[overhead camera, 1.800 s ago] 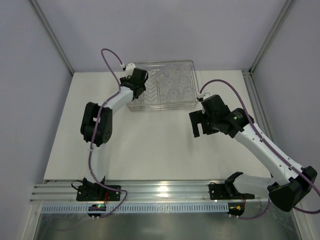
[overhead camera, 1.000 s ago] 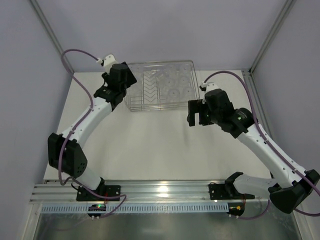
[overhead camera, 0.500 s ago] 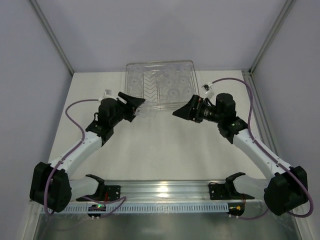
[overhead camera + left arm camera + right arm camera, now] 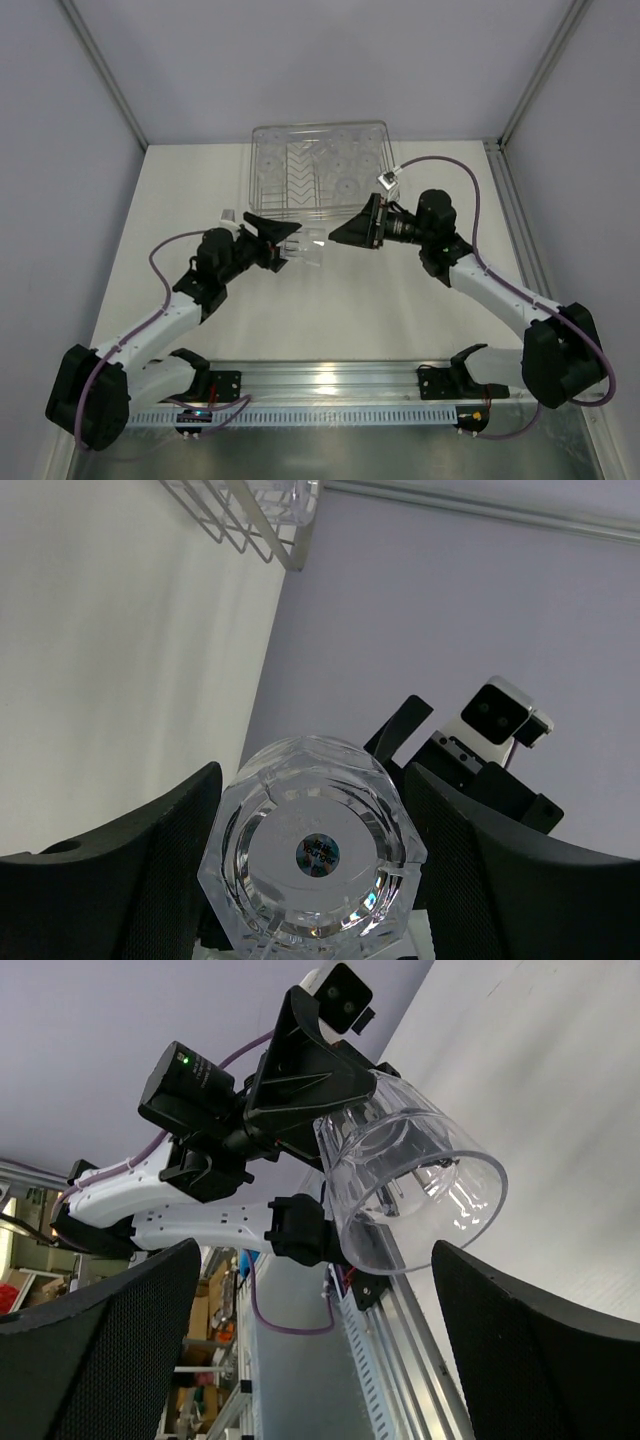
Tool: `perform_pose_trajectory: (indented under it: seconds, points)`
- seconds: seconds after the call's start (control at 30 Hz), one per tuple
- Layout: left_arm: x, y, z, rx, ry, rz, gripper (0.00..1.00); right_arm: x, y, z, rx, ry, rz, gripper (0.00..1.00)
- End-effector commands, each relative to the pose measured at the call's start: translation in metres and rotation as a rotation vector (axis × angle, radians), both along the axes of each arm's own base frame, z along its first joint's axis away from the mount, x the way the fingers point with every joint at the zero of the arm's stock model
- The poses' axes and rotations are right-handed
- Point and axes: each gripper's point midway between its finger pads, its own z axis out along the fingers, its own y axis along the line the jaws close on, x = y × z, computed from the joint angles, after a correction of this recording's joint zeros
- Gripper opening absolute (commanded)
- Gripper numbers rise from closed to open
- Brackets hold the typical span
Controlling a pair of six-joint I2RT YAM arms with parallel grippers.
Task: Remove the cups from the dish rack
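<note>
The left arm has pulled back from the far edge, and both arms now face each other over the middle of the table (image 4: 350,310), just nearer than the dish rack (image 4: 262,160), which sits at the centre of the far edge. The left gripper (image 4: 283,243) has lifted one clear cup (image 4: 308,252) out of the rack. It clasps the cup on its side above the surface, base toward its own wrist and open mouth toward the other arm. The right gripper (image 4: 343,233) has closed in to just beside that rim, its fingers (image 4: 100,1340) spread wide and holding nothing. This looks like a hand-over about to happen. The other cups (image 4: 345,170) are in both the left and right parts of the rack, so most of the unloading remains.
</note>
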Motion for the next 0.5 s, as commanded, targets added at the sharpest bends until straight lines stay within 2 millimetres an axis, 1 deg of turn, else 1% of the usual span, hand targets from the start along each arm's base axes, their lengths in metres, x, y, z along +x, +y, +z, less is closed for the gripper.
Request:
perform_pose_trajectory:
  seconds: [0.0,0.03,0.13,0.23,0.27,0.33,0.37,0.4,0.43,0.47]
  points:
    - [-0.003,-0.010,0.030,-0.065,-0.068,-0.019,0.00,-0.008,0.018,0.010,0.046,-0.030,0.072,1.00]
    - [-0.003,-0.014,0.026,-0.064,-0.056,-0.023,0.00,-0.009,0.022,0.010,0.045,-0.026,0.082,1.00]
    - [-0.007,-0.025,0.027,-0.093,-0.060,-0.037,0.00,-0.013,0.036,0.004,0.034,-0.002,0.117,0.94]
    - [-0.007,-0.032,0.026,-0.087,-0.063,-0.044,0.00,-0.013,0.039,0.001,0.043,0.011,0.121,0.68]
    - [-0.006,-0.033,0.025,-0.084,-0.059,-0.043,0.00,-0.013,0.039,0.003,0.053,-0.001,0.120,0.47]
    - [-0.006,-0.033,0.022,-0.077,-0.057,-0.040,0.00,-0.014,0.038,0.005,0.052,-0.010,0.114,0.25]
    - [-0.006,-0.032,0.021,-0.073,-0.058,-0.038,0.00,-0.013,0.037,0.002,0.039,0.004,0.101,0.09]
    - [-0.006,-0.031,0.020,-0.067,-0.059,-0.031,0.02,-0.013,0.036,0.001,0.031,0.000,0.094,0.04]
    - [-0.005,-0.030,0.020,-0.061,-0.057,-0.027,0.08,-0.013,0.035,0.001,0.022,-0.018,0.088,0.04]
    - [-0.005,-0.029,0.019,-0.053,-0.060,-0.023,0.24,-0.013,0.034,-0.002,0.010,-0.006,0.076,0.04]
